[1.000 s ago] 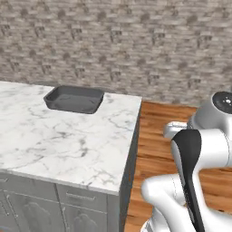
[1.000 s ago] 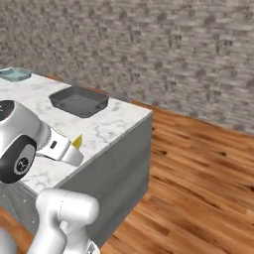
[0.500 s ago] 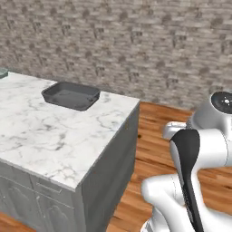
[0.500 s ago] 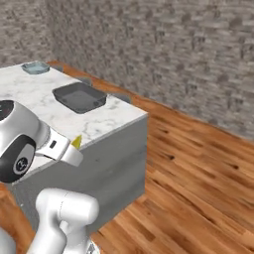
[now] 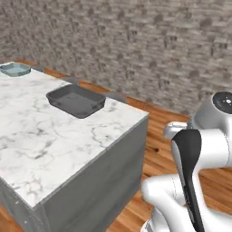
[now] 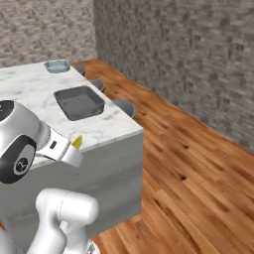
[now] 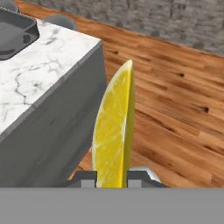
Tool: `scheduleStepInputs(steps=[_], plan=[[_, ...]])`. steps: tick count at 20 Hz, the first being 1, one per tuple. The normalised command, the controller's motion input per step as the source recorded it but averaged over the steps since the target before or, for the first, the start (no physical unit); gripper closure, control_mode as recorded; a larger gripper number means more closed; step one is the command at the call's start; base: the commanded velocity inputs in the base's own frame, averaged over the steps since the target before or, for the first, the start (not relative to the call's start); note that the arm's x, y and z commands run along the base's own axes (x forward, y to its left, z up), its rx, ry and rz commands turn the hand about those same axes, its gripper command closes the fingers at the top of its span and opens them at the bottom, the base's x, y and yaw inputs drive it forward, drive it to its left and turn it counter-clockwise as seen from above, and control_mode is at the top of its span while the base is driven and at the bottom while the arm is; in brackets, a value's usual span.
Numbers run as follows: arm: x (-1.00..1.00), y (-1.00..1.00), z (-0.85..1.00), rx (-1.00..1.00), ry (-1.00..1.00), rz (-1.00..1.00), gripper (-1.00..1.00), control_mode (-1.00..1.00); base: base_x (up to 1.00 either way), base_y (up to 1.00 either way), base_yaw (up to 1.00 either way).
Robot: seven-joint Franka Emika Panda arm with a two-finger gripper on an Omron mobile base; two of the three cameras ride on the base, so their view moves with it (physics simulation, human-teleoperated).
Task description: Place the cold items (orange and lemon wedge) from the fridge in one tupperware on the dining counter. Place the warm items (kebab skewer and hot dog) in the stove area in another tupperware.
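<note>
Lemon wedge (image 7: pixel 114 131) upright in clamped pincer (image 7: pixel 113 177), dining counter (image 7: pixel 39 65) beside, dark tray (image 5: pixel 75 100) on it

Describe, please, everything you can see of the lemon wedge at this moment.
The lemon wedge is bright yellow, with pale glossy flesh on its cut face and a deeper yellow rind along one edge. It stands upright between the two fingers of the gripper, which is shut on its lower end. Its pointed tip also shows at the hand, beside the marble counter, touching nothing else.
</note>
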Motion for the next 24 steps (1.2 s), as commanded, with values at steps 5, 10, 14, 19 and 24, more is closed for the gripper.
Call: scheduleStepInputs(steps=[5, 10, 14, 19, 24], plan=[[0.00, 0.00, 0.00, 0.00, 0.00, 0.00, 1.00, 1.00, 0.73, -0.53, 0.56], [0.00, 0.00, 0.00, 0.00, 0.00, 0.00, 1.00, 1.00, 0.65, -0.46, 0.22], [0.00, 0.00, 0.00, 0.00, 0.00, 0.00, 1.00, 1.00, 0.74, -0.45, 0.27], [0.00, 0.00, 0.00, 0.00, 0.00, 0.00, 1.00, 1.00, 0.69, -0.58, 0.31], [0.00, 0.00, 0.00, 0.00, 0.00, 0.00, 1.00, 1.00, 0.60, -0.53, 0.31]])
